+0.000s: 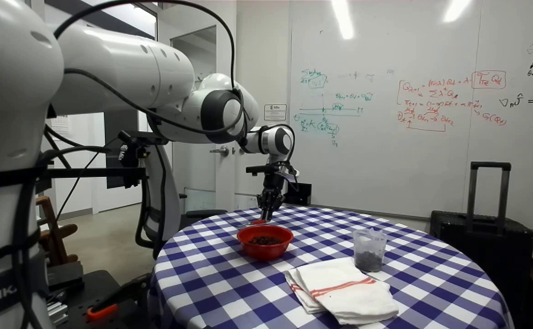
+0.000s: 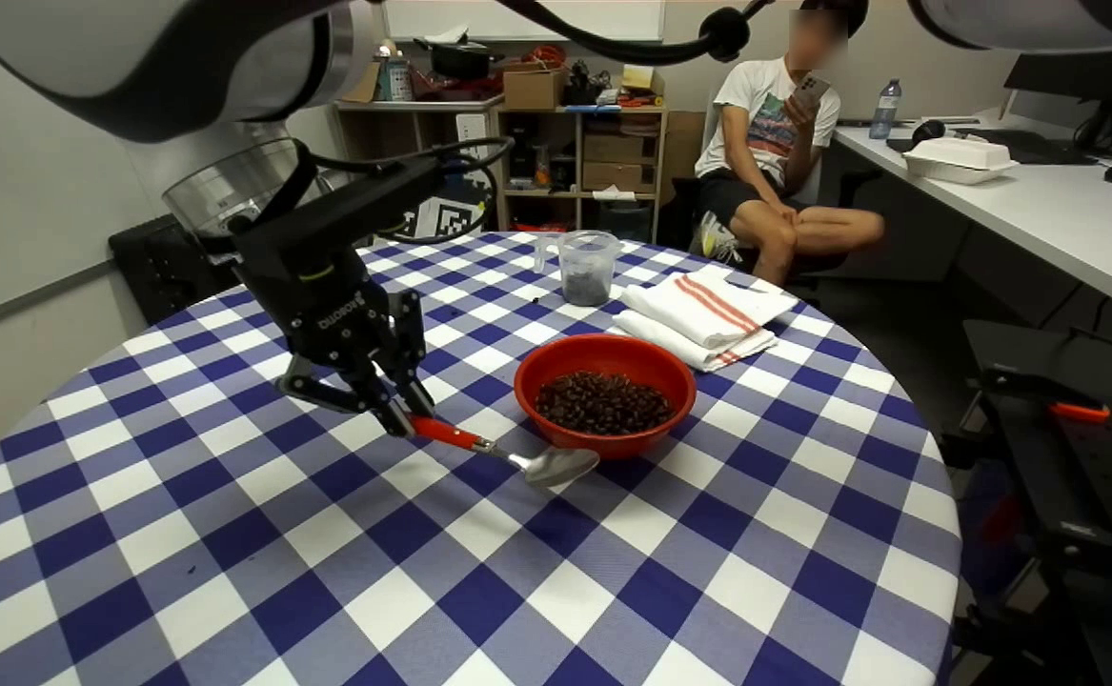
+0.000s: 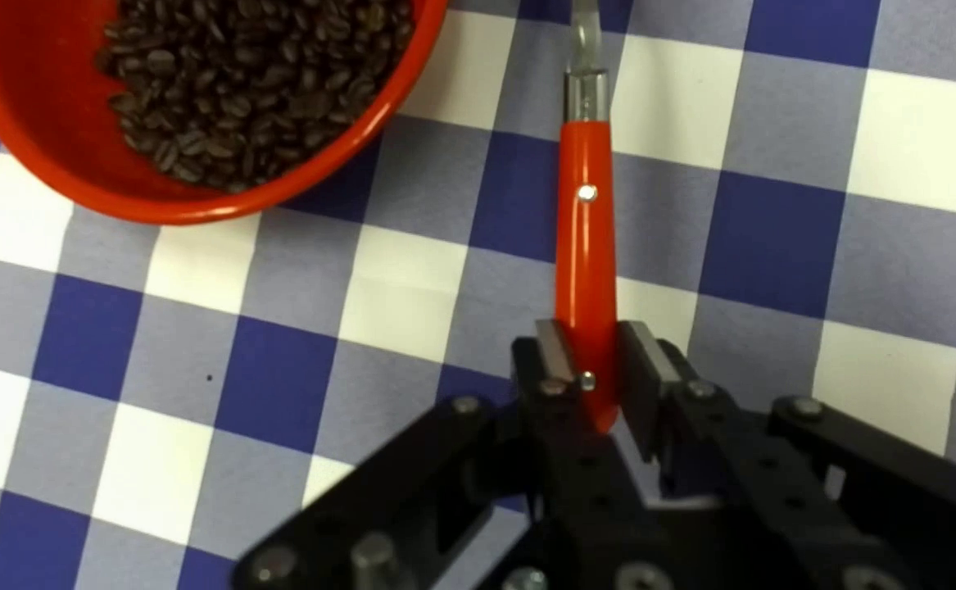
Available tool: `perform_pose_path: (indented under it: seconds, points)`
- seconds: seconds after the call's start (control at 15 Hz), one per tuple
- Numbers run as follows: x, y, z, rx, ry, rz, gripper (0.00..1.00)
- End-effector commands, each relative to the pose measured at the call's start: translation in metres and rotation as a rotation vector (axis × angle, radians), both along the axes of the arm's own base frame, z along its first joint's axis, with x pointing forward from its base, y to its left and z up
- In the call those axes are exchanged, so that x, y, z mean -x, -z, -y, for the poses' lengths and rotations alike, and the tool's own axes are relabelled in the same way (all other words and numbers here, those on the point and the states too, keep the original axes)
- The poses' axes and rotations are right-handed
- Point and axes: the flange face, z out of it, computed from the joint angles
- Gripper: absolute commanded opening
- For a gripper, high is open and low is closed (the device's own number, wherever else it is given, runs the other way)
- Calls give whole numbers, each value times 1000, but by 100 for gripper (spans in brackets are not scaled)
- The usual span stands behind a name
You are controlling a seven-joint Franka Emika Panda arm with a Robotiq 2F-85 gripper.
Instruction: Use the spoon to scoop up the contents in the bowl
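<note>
The red bowl point(image 1: 266, 251) stands upright on the checked tablecloth, with dark coffee beans point(image 2: 603, 404) inside; the wrist view cuts off part of the bowl point(image 3: 199, 211) at upper left. My gripper point(image 3: 596, 354) is shut on the end of the spoon's red handle point(image 3: 586, 246). In an exterior view the gripper point(image 2: 411, 412) holds the spoon point(image 2: 560, 467) tilted down, clear of the cloth. The spoon's metal head looks empty and is beside the bowl, outside its rim; the wrist view leaves that head out of frame.
A clear measuring cup point(image 2: 587, 272) with dark contents and a folded white towel point(image 2: 708, 319) with red stripes lie beyond the bowl. A person point(image 2: 773, 143) sits past the round table. A black suitcase point(image 1: 481, 242) stands off the table's edge.
</note>
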Motion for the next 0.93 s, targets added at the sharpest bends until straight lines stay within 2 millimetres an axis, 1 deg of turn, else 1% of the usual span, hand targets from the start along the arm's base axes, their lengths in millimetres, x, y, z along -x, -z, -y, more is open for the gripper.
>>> perform_pose_path:
  seconds: [0.0, 0.27, 0.47, 0.53, 0.6, 0.67, 0.73, 0.87]
  points:
    - [-6, 12, 7, -31, 22, 31, 5]
    - [-8, 28, 14, -19, 26, 48, 5]
    - [-9, 29, 16, -29, 1, 58, 5]
    - [-10, 28, 16, -32, -17, 59, 45]
    - [-11, 25, 16, -33, -25, 61, 46]
    - [-12, 19, 17, -48, -37, 57, 51]
    - [-13, 14, 17, -59, -50, 56, 59]
    - [-16, -7, 23, -102, -89, 51, 74]
